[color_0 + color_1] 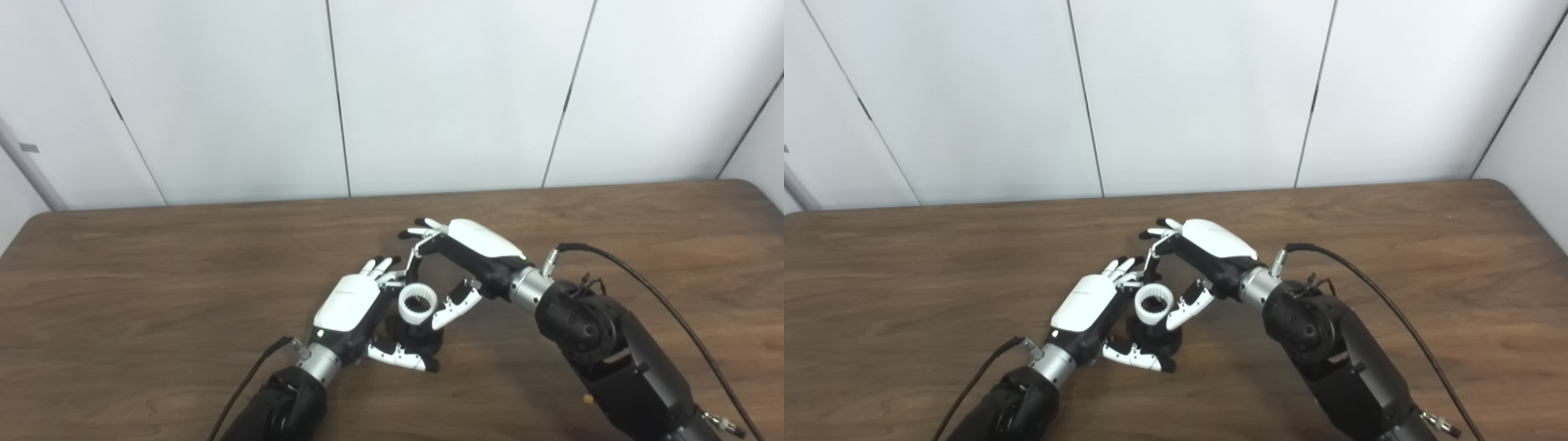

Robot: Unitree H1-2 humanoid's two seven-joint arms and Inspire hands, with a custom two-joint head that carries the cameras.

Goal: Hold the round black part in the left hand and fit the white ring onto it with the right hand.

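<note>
Two hands meet over the middle of the brown surface (184,257), low and close together. On the left, the left hand (352,306) lies with its white back up and its fingers curled around the round black part (411,343), which sits at or just above the surface; its thumb (401,357) wraps under the near side. That hand looks closed on the black part, though whether the part is lifted clear I cannot tell.

Directly on top of the black part stands the white ring (418,304), its toothed opening facing up. It appears perched rather than fully seated.

To the right, the right hand (471,257) arches over from the far side, wrist raised and palm turned down. A finger (414,260) reaches down to the ring's far rim and the thumb (453,306) touches its near right side, so it seems to pinch the ring lightly; the other fingers are spread and free.

The risk, as I judge it, is a crooked fit: pressing on one edge could tilt the ring and jam it, or pop it loose. A weak left grasp could also let the black part twist away.
</note>
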